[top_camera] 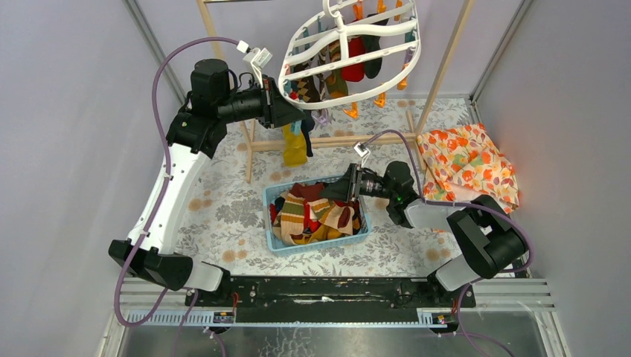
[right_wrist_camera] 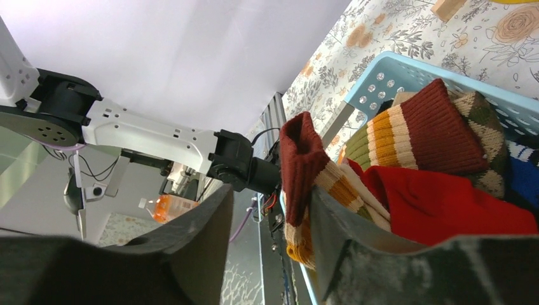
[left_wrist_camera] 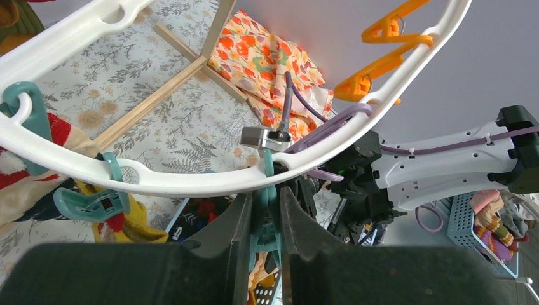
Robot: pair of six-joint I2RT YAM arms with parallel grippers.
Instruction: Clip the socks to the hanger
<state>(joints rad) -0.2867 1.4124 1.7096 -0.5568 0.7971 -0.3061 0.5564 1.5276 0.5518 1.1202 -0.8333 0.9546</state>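
The white oval hanger hangs at the back with several socks clipped under it; its rim crosses the left wrist view. My left gripper is raised at the hanger's near left rim, shut on a teal clip that dangles from it. A mustard sock hangs just below it. My right gripper is open over the blue basket of loose socks. A maroon-cuffed striped sock stands between its jaws, against the right finger.
The wooden rail frame stands under the hanger. An orange floral cloth lies at the back right. Orange clips hang from the hanger's far rim. Grey walls close in on both sides.
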